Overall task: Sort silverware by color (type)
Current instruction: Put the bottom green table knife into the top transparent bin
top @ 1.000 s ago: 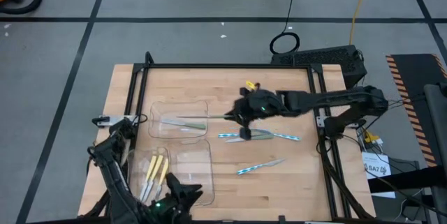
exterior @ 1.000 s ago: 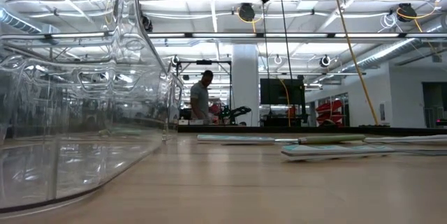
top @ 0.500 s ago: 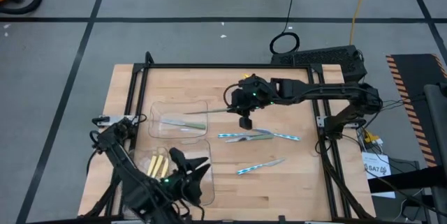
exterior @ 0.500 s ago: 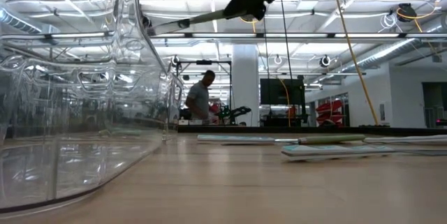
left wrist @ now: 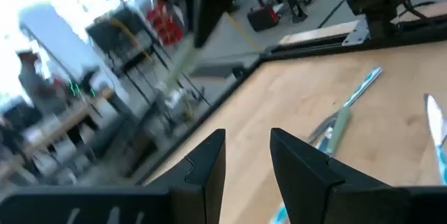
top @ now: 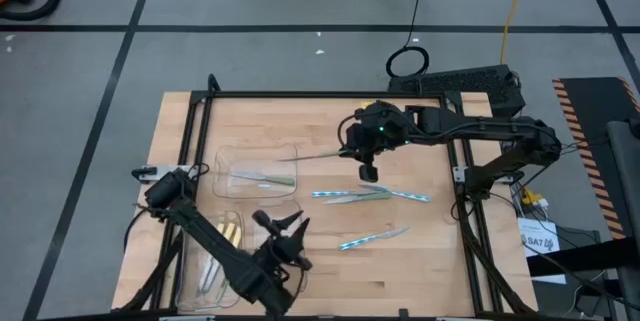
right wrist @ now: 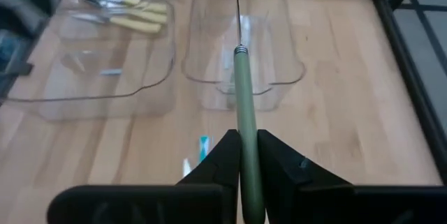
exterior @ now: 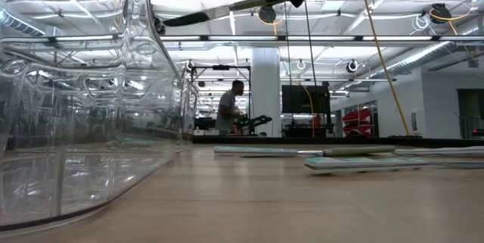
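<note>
My right gripper [top: 352, 149] hangs above the table's middle, shut on a pale green utensil [top: 318, 154]. Its metal end points at the far clear tray [top: 225, 155], where another green utensil [top: 262, 175] lies flat. My left gripper [top: 283, 223] is open over the near trays and touches nothing. Yellow utensils [top: 228, 231] lie in the near left tray [top: 192, 251]. Light blue utensils [top: 330, 196] [top: 372, 238] and a green one [top: 368, 192] lie flat on the wood. In the low view the held utensil [exterior: 219, 8] shows high above the table. My right gripper pinches the green handle [right wrist: 244, 116] between its two fingers [right wrist: 225, 155], toward the handle's free end. The utensil runs straight out ahead of the fingers, along them. It is lifted clear, almost level, metal end [right wrist: 237, 15] a little lower and toward the table's left.
A black frame [top: 330, 95] runs along the table's far and side edges. Clear tray walls [exterior: 83, 107] stand on the left half. Bare wood lies along the far side and near the right edge. A person stands in the room beyond the table [exterior: 229, 110].
My right gripper has carried the green utensil toward the far edge and a little right, still shut on it. My left arm has swung up from the near edge toward the table's middle, over the near trays.
</note>
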You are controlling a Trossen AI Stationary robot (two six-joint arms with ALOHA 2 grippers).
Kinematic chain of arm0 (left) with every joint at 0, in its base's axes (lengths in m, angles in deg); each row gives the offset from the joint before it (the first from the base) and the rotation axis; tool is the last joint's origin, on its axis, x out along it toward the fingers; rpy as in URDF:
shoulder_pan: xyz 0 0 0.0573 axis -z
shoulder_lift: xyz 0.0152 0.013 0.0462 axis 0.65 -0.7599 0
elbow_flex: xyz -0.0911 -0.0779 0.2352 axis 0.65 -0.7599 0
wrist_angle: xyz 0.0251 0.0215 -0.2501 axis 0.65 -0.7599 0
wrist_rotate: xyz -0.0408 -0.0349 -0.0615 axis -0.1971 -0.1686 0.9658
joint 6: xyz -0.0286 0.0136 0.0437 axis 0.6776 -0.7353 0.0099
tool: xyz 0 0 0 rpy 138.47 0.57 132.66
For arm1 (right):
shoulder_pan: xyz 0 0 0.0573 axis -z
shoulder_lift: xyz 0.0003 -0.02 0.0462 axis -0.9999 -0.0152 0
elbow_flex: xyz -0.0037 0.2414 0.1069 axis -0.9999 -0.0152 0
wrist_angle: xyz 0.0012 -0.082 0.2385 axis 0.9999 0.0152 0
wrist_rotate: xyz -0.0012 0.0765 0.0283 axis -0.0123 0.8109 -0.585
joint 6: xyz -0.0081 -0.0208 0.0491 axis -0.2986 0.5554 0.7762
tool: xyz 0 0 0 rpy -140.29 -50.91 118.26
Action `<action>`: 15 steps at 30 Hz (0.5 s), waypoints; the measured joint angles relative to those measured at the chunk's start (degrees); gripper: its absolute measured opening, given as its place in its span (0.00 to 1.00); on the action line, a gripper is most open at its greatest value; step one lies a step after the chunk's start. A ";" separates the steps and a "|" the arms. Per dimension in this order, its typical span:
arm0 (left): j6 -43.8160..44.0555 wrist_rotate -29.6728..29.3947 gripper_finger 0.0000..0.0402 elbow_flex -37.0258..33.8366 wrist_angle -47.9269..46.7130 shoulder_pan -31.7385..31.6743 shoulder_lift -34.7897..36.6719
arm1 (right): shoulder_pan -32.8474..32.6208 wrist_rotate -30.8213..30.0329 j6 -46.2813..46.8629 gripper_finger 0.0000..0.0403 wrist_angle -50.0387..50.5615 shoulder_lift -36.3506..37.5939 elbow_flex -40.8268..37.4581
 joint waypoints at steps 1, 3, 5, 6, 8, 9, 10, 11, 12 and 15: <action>-0.90 1.25 0.30 0.04 2.75 -0.16 0.07 | 0.12 -0.03 -0.01 0.07 -0.22 0.01 0.02; -3.67 4.95 0.30 0.09 10.48 -0.53 0.11 | 0.49 -0.10 0.01 0.07 0.38 -0.10 -0.03; -9.42 9.74 0.30 0.09 19.05 -0.63 0.11 | 0.52 -0.01 0.01 0.07 0.28 -0.25 -0.05; -13.52 11.43 0.30 0.09 23.40 -0.83 0.11 | 0.48 0.01 -0.01 0.07 0.08 -0.38 -0.05; -24.42 14.61 0.30 0.09 32.37 -1.01 0.11 | 0.46 0.23 0.05 0.07 0.04 -0.46 -0.05; -30.27 16.23 0.30 0.09 36.57 -1.03 0.11 | 0.43 0.23 0.15 0.07 0.22 -0.49 -0.05; -35.90 17.71 0.30 0.09 40.54 -1.02 0.11 | 0.33 0.23 0.19 0.07 0.50 -0.49 -0.05; -41.56 19.29 0.30 0.09 44.51 -0.91 0.11 | 0.21 0.23 0.19 0.07 0.78 -0.48 -0.05; -47.33 20.85 0.30 0.09 48.32 -0.61 0.13 | 0.06 0.23 0.19 0.07 1.19 -0.44 -0.05; -61.63 24.74 0.30 0.09 53.13 0.27 0.86 | -0.07 1.04 -0.06 0.07 3.92 0.18 -0.09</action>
